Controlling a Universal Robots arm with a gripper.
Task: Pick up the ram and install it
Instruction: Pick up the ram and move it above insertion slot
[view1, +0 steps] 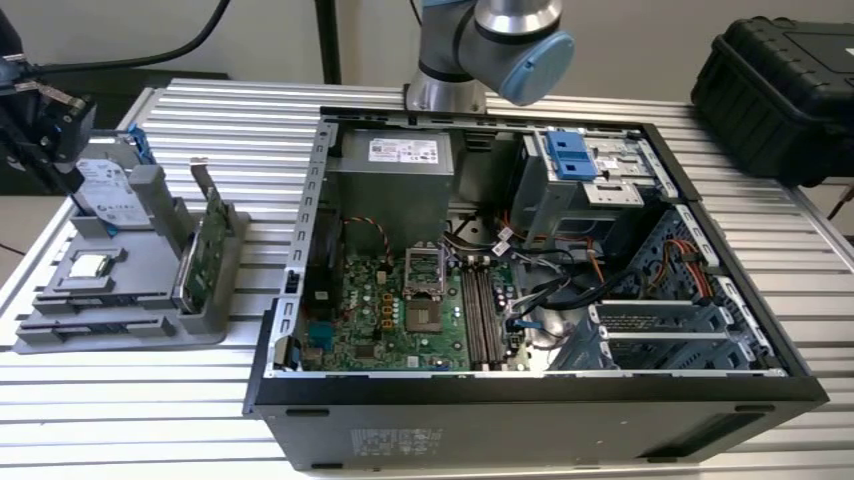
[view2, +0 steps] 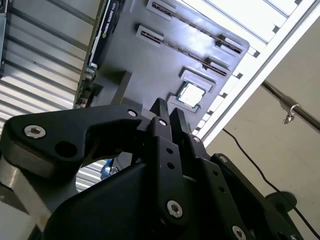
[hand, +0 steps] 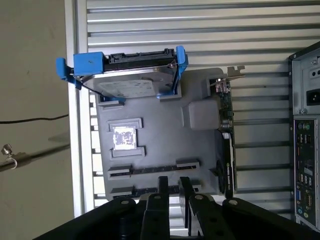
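Gripper (hand: 173, 181) state first: your two black fingers (hand: 162, 190) stand narrowly parted with nothing between them. They are poised over the grey fixture tray (hand: 160, 140), which sits at the exterior view's left. The ram (hand: 152, 170), as I judge it, sits edge-up in that tray, a thin dark strip between two grey end blocks, just beyond the fingertips. Its colour and chips can't be made out, so treat the name as a judgement. A second such row lies just beside it, partly under the fingers.

Your main risk is that slim gap. Come down slightly off line and a fingertip would likely land on the strip's top edge or on an end block instead of straddling it. The two rows are also close enough that you could catch the wrong one. The green card (hand: 226, 125) stands along one side of the tray and the hard drive (hand: 127, 87) at its far end, so a wide swing could clip either.

For finger-to-strip alignment, use the first wrist view. The second wrist view gives a slanted look along the rows, with the processor chip (view2: 192, 95) just ahead of the tips. The exterior view gives you the open computer case (view1: 534, 420) and its motherboard (view1: 387, 310), well apart from the tray.
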